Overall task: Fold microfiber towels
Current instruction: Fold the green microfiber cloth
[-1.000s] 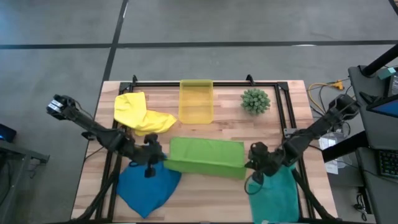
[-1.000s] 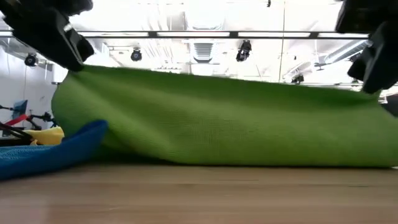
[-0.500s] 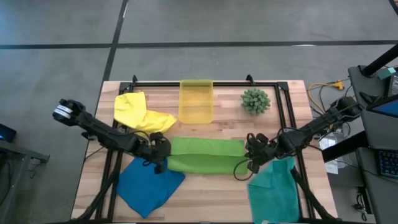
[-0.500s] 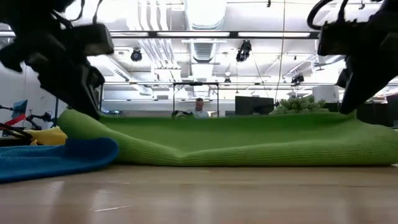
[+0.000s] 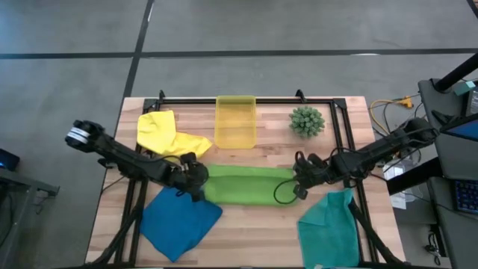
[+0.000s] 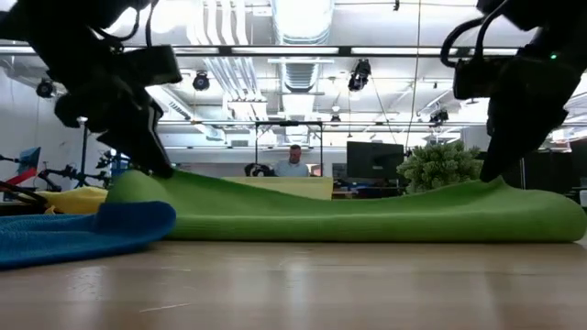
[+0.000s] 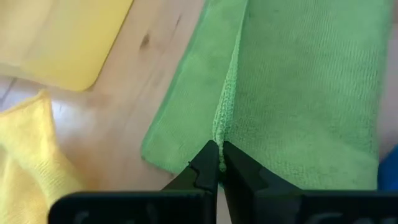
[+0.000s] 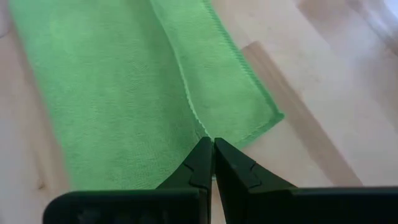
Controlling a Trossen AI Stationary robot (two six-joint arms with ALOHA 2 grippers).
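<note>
Both hands, left hand [image 5: 196, 176] and right hand [image 5: 300, 179], pinch opposite ends of the lime green microfiber towel [image 5: 246, 187] mid-worktop, laying its folded edge down; release likely comes next, once the layers align.

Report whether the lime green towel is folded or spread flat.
Folded: the lime green towel lies as a narrow strip, its top layer's edge running along it, pinched by left gripper and right gripper.
</note>
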